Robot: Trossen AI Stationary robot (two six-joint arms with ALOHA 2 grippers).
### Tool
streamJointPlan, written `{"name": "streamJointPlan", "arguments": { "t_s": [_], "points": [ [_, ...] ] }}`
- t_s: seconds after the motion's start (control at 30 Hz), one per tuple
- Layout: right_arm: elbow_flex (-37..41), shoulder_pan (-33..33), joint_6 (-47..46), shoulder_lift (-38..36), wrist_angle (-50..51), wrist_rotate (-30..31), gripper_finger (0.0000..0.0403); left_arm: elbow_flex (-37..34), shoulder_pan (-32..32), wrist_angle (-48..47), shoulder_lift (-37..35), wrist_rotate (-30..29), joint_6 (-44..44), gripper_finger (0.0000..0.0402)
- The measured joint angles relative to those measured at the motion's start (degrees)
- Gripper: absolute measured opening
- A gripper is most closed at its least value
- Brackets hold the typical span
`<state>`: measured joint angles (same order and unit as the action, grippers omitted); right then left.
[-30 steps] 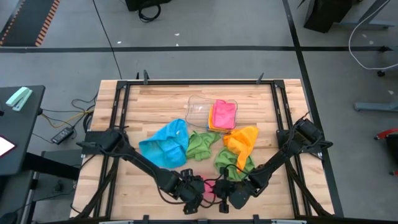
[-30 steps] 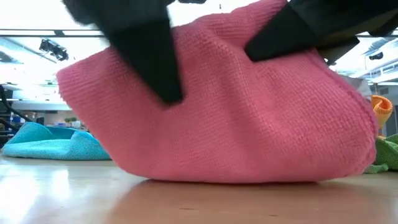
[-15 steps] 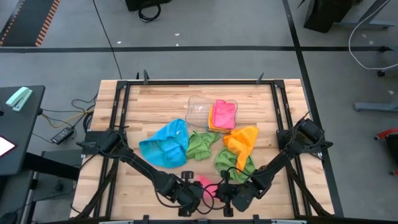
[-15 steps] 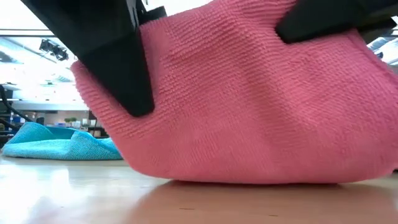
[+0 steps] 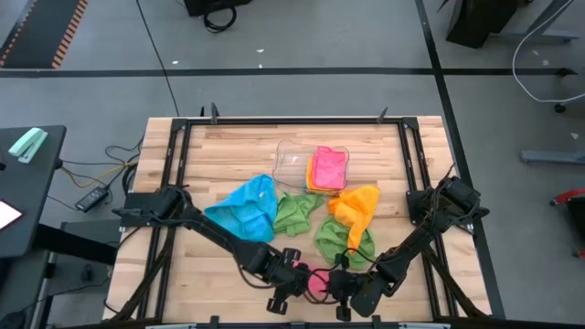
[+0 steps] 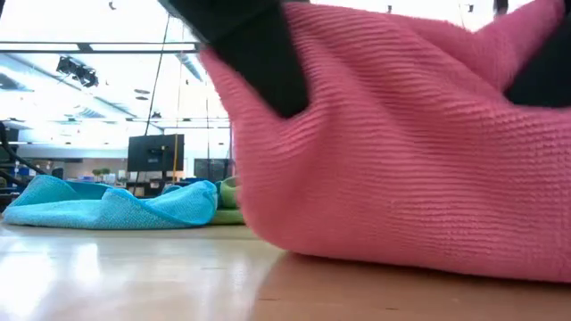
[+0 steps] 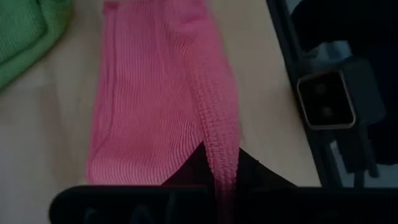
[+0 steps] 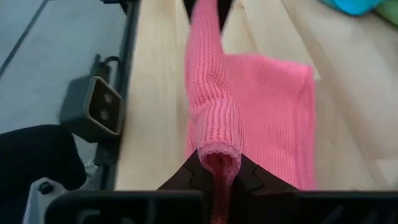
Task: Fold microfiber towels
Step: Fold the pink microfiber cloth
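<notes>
Pink towel at near bench edge, pinched at opposite edges by left claw and right claw, both clamped on cloth. Soft, light, limp; sags between grips, bunches easily. Best taken at corners or hems. Other towels heaped mid-bench, close together.

Grey floor surrounds the wooden table; a black cable crosses it beyond the table. Ceiling lights glow behind the table.

Left gripper closed onto pink towel; both grippers shifted right along front edge.
</notes>
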<state>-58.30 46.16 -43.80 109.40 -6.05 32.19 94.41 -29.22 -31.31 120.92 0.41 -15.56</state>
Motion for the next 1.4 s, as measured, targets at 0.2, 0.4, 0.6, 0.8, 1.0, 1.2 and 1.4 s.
{"name": "streamJointPlan", "arguments": {
  "t_s": [0.2,0.4,0.6,0.8,1.0,1.2,1.4],
  "points": [
    [2.41,0.90,-2.77,0.33,-2.36,1.31,0.0025,-0.03,2.44,1.42,1.99,4.76,2.79,0.0029],
    [5.31,2.01,-8.62,0.33,-3.46,1.52,0.0025,-0.07,4.81,2.25,2.98,6.03,6.77,0.0018],
    [6.07,2.67,-12.13,0.33,-3.15,0.72,0.0025,-0.07,6.60,3.11,2.98,6.13,11.81,0.0028],
    [5.96,3.21,-12.80,0.33,-2.27,-1.08,0.0025,-0.07,7.98,3.75,2.98,6.24,14.85,0.0044],
    [5.93,3.20,-13.13,0.33,-2.32,-1.60,0.0025,-0.07,8.20,4.87,2.98,3.74,18.00,0.0044],
    [5.92,3.59,-13.46,0.35,-2.49,-1.21,0.0025,-0.07,8.37,6.05,2.98,-0.95,21.06,0.0049],
    [5.90,3.61,-14.64,-0.72,-1.77,-0.66,0.0025,-0.06,8.55,8.46,3.46,-3.47,20.44,0.0053]
  ]
}}
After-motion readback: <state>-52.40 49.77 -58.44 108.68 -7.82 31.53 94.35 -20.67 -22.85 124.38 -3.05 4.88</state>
